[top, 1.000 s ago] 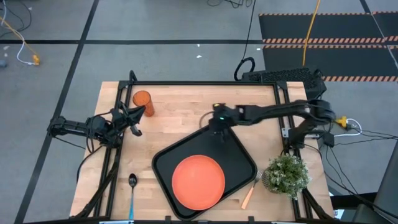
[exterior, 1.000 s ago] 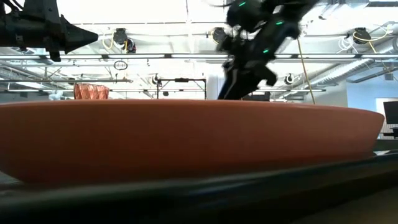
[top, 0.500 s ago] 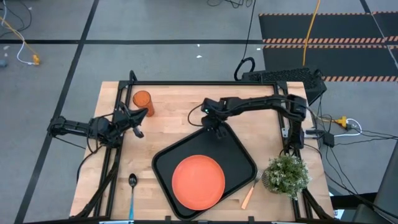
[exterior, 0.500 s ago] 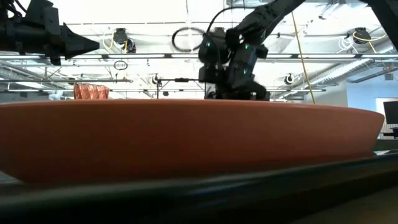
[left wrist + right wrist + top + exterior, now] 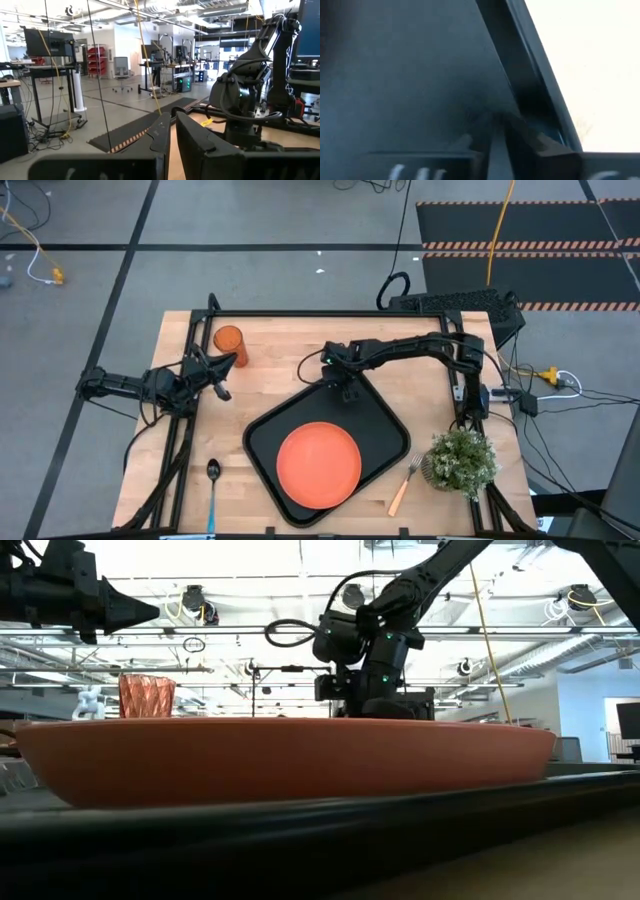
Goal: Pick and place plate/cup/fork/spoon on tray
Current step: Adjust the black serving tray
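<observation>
Surface: wooden table [image 5: 290, 345].
Right gripper [image 5: 338, 380]: I see it shut inside tray [image 5: 385, 425] near far corner.
Left gripper [image 5: 222, 363]: nearer cup [image 5: 229, 340]; I cannot tell its state.

A robotics lab or large open workshop is indicated. A wooden counter [image 5: 300, 350] on a black metal frame is set on a grey concrete floor marked with dark tape lines and striped hazard mats [image 5: 520, 230]. Beyond it, exposed ceiling pipes and ducts [image 5: 200, 635], hanging cables [image 5: 142, 55], a monitor on a stand [image 5: 47, 45], red shelving [image 5: 96, 59] and an office chair [image 5: 120, 67] are seen.
</observation>
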`<state>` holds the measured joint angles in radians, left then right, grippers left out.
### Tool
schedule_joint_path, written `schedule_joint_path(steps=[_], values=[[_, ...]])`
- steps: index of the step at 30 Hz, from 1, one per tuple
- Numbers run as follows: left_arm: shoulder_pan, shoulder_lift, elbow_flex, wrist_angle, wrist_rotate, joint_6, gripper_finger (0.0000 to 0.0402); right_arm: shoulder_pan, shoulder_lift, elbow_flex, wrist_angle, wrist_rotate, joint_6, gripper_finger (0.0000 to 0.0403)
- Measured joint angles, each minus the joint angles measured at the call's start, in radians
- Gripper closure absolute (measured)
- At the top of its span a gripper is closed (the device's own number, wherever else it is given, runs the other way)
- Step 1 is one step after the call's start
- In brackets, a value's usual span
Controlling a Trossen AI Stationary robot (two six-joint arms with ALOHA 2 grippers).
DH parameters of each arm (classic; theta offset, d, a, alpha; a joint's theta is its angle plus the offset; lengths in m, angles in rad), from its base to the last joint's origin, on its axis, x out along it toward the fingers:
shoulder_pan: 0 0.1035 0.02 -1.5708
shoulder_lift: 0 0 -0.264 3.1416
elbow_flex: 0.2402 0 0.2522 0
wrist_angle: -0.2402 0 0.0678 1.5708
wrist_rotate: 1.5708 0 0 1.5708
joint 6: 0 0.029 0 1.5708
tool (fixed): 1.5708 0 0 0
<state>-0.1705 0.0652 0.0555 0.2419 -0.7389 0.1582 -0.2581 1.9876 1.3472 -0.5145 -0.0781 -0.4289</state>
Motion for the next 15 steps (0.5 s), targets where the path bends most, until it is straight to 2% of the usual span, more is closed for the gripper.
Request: schedule_joint_path(steps=[3,5,10,15], values=[[0.000,0.000,0.000,-0.002,0.000,-0.011,0.0369,0.000,-0.001,0.000,-0.006,0.002,0.011,0.0397],[0.000,0.000,0.000,-0.004,0.000,-0.018,0.0369,0.008,-0.015,-0.002,-0.016,0.010,-0.018,0.0391],[0.000,0.000,0.000,-0.005,-0.001,-0.019,0.0369,0.033,-0.109,-0.003,0.038,0.079,-0.103,0.0328],[0.000,0.000,0.000,-0.005,-0.003,0.001,0.0369,0.008,-0.146,-0.001,0.178,0.051,-0.117,0.0249]])
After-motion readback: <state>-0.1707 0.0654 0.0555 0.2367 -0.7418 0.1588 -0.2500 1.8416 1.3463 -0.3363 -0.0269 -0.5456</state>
